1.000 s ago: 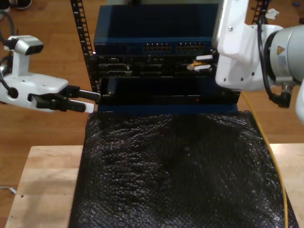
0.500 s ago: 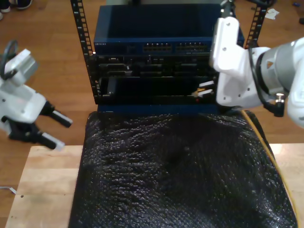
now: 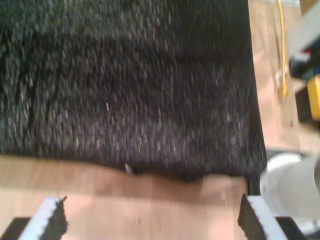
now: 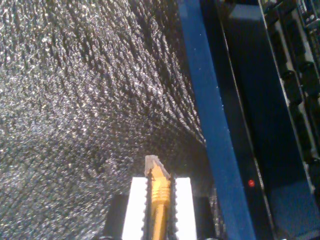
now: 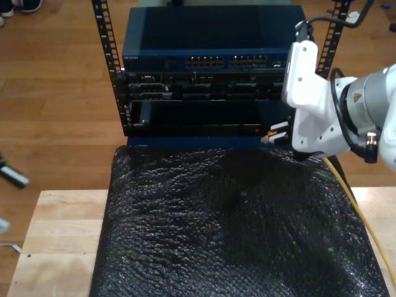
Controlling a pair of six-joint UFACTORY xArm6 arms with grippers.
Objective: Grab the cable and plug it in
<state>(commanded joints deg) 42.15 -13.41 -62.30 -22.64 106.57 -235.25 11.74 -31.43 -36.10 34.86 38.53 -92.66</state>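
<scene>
My second hand [image 4: 160,197] is clamped on the cable [image 4: 159,187], plug tip protruding, at the exterior view's right beside the blue rack [image 5: 210,43]. My first hand [image 3: 150,220] is spread wide, holding nothing, above the black mat [image 3: 125,85].

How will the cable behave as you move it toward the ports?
Probably floppy: the cable trails slack over the mat. The short end in my second gripper looks straight. Its clear plug may be fragile.

My second gripper [image 5: 276,133] is mostly hidden behind its own white arm in the exterior view; the cable [image 5: 365,226] runs off that view's lower right corner. My first gripper [image 3: 150,220] is cut off, only its pads [image 3: 51,220] showing, blurred.
</scene>
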